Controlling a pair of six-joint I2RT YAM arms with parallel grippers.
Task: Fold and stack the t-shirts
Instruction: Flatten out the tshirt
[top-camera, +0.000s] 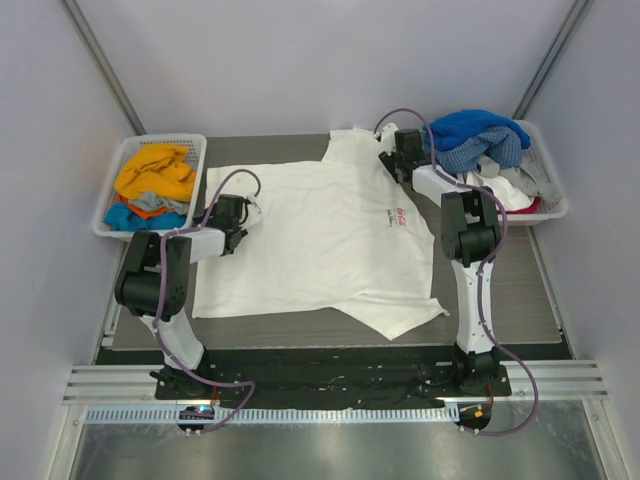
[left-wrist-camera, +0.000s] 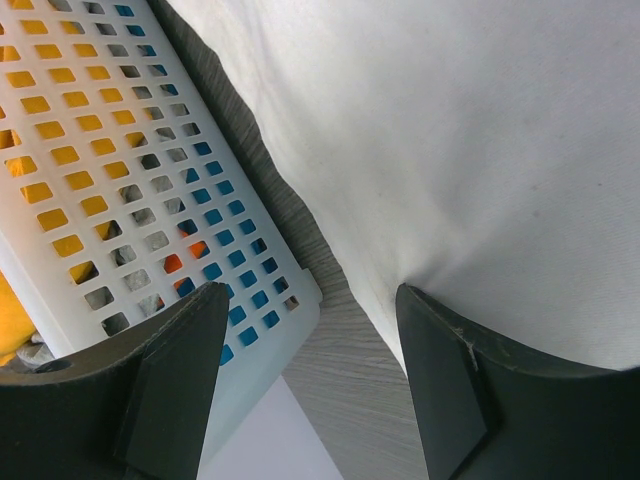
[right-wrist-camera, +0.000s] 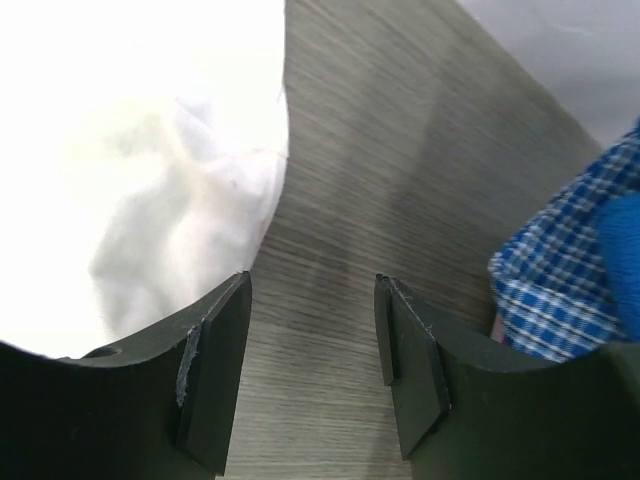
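Tabletop woodgrain, walls pale, white t-shirt

Left arm and right arm are showing white links, black joints and looping purple cables; left gripper and right gripper are presenting dark wedge-shaped fingers.

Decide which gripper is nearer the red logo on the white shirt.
Right. The right gripper hovers just beyond the logo, at the far edge of the shirt; the left gripper is at its left edge.
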